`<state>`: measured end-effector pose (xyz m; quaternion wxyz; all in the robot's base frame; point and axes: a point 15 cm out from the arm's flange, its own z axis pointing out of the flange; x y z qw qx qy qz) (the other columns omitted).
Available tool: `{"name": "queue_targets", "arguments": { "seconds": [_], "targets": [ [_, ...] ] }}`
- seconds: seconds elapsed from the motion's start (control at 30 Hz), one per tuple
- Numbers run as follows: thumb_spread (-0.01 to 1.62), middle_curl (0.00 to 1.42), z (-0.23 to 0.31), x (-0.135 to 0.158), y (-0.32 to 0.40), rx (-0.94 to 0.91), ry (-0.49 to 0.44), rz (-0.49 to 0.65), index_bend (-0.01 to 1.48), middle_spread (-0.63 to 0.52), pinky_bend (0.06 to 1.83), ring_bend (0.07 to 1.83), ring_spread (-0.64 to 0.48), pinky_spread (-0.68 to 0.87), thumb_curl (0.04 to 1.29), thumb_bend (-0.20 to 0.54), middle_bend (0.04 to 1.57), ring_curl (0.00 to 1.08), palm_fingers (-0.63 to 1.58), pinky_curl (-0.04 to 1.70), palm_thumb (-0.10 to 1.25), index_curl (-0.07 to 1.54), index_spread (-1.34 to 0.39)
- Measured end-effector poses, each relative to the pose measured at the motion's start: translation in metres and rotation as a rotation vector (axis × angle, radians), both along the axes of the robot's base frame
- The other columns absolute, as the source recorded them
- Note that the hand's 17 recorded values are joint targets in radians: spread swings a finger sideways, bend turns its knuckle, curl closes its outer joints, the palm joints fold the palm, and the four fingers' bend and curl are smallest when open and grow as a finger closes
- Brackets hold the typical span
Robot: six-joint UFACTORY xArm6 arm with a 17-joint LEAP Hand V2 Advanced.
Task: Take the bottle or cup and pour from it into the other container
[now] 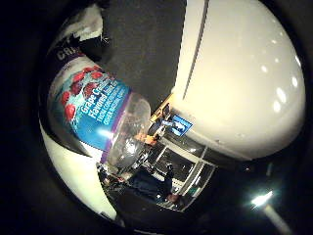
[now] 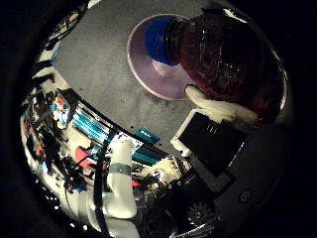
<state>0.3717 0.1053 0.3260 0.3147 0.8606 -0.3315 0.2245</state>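
Bottle (image 2: 228, 59): your hand's load, dark red liquid inside
Hand (image 2: 218, 111): fingers curled round it, seemingly
Axis: tilted, blue cap (image 2: 157, 39) pointing over the pink bowl (image 2: 148, 74)

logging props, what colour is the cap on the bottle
Blue cap on the bottle, clearest in the thumb side palm view.

A grey mat (image 2: 104, 64) covers the table; beyond its edge lies a cluttered area with teal strips (image 2: 89, 126).
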Motion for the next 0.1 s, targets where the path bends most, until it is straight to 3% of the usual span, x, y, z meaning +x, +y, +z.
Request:
{"name": "queue_targets", "arguments": {
  "seconds": [0.1],
  "targets": [
    [0.30,0.88,0.0048,-0.0002,-0.0063,0.018,-0.005,-0.019,1.03,-0.15,1.24,1.27,-0.26,-0.24,0.98,-0.019,1.32,0.91,1.09,1.00,1.11,1.06,-0.27]
  ]
}}
